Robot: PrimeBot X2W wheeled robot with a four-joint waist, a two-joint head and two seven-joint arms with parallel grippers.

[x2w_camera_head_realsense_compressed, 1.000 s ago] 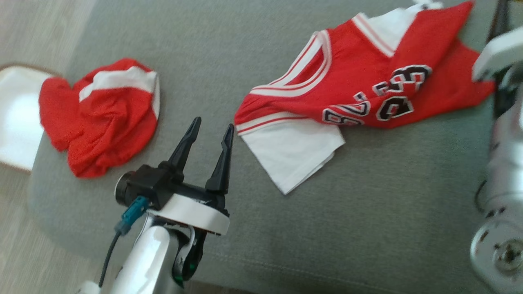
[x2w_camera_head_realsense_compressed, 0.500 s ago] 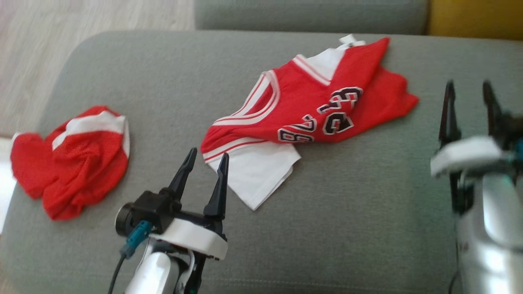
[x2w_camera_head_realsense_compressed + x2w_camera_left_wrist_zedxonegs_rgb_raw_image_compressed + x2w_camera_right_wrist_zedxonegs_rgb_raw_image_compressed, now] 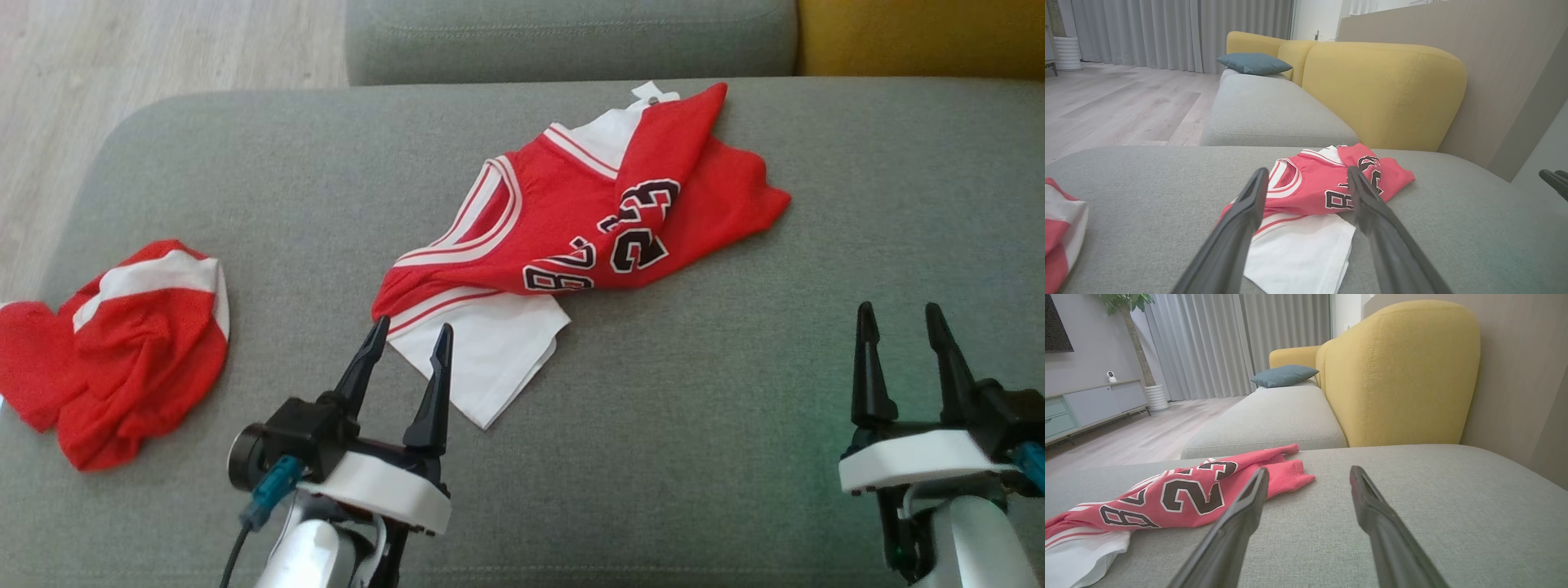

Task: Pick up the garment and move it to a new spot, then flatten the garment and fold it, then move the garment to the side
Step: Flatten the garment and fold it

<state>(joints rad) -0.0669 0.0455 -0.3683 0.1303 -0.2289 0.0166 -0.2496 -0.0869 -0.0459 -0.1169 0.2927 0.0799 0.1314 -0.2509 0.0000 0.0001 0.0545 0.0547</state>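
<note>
Head view: I see a rumpled red-and-white jersey stretched lower left to upper right; left gripper and right gripper spread wide, empty.

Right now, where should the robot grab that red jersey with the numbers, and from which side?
Probably the bunched striped edge at the jersey's near left end: it looks raised in a fold, while the white sleeve lies flat on the cushion. Come from the robot's own side with the left gripper, which is open and nearest to it.
</note>
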